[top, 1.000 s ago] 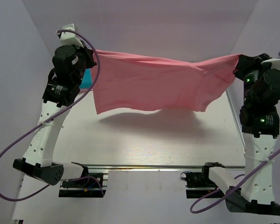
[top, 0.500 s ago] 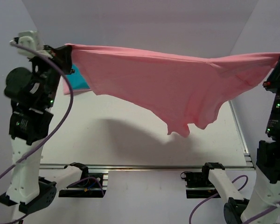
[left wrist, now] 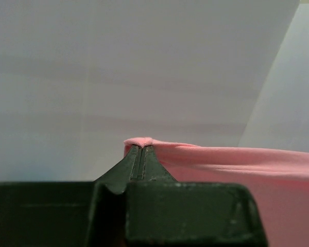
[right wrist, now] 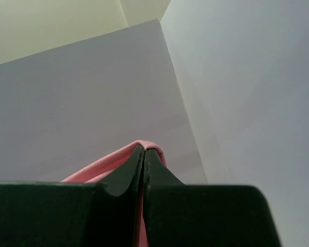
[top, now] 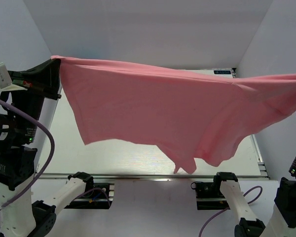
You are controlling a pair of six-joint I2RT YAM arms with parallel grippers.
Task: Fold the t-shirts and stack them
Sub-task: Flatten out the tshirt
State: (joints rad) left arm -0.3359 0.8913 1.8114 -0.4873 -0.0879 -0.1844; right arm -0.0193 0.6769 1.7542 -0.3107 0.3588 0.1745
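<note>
The salmon-pink t-shirt (top: 177, 113) hangs stretched wide in the air high above the table, its lower edge drooping toward the front right. My left gripper (top: 55, 60) is shut on its left corner; the left wrist view shows the cloth (left wrist: 232, 162) pinched at my closed fingertips (left wrist: 139, 149). My right gripper is past the right edge of the top view; in the right wrist view it (right wrist: 144, 150) is shut on the shirt's other corner (right wrist: 108, 164). The teal-blue and pale pink shirts are hidden or out of view.
The white table (top: 118, 153) lies below the shirt, with a metal rail (top: 153, 176) along its near edge. White walls enclose the left, back and right sides. A small dark label (top: 222, 72) sits at the table's far right edge.
Both arms have risen and spread outward, lifting the shirt higher and pulling it wider and nearer the camera. The teal cloth seen behind the left arm is now covered.
</note>
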